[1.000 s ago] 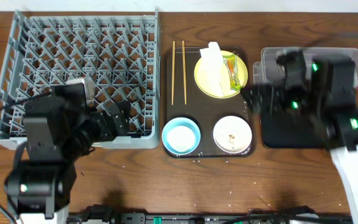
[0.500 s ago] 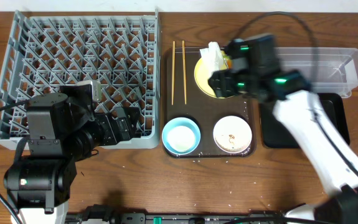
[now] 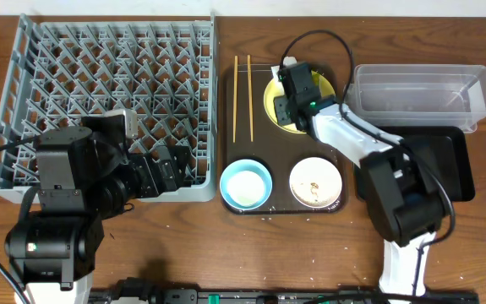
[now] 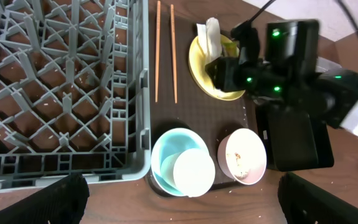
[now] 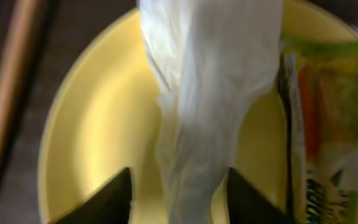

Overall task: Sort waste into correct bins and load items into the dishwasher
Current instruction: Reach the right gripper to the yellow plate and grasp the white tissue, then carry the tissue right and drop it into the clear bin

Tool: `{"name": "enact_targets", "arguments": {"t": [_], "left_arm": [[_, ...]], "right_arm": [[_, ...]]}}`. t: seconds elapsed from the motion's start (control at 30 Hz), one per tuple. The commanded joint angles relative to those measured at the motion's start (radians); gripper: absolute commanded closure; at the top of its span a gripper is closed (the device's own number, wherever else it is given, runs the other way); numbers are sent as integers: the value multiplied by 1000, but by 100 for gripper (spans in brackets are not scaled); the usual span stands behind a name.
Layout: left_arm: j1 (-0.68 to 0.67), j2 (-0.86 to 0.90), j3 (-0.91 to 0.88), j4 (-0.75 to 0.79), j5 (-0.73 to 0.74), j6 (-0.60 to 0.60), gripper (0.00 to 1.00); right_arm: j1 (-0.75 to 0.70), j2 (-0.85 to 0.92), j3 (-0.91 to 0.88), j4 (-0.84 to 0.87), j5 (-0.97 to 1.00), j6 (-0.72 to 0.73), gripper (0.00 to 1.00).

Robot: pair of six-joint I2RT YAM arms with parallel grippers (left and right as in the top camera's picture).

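While the right gripper [image 5: 180, 194] closes, half open, on the white paper [image 5: 210, 93] on the yellow plate [image 5: 98, 137], snack wrapper [image 5: 319, 112] beside it on the plate, left gripper [image 3: 165, 169] spread, well apart from the plate

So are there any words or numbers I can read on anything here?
None can be read.
Snack wrapper on the yellow plate: dark letters near its lower end, too blurred to read in the right wrist view and too small in the other views.
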State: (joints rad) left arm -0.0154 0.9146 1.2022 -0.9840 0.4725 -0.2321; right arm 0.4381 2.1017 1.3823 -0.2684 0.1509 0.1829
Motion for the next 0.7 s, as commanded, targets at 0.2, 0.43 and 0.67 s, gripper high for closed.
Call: {"name": "enact_targets", "arguments": {"t": [0.2,0.43,0.67], "left_arm": [[-4,0,21,1,14,6,2],[-4,0,21,1,14,6,2],[-4,0,21,1,14,6,2]], "right_arm": [[-25,-19,11,-31,28,116,99],[-97,-177,11,-80,-115,138,99],[-153,-372,11,-94,-166,228,99]]}}
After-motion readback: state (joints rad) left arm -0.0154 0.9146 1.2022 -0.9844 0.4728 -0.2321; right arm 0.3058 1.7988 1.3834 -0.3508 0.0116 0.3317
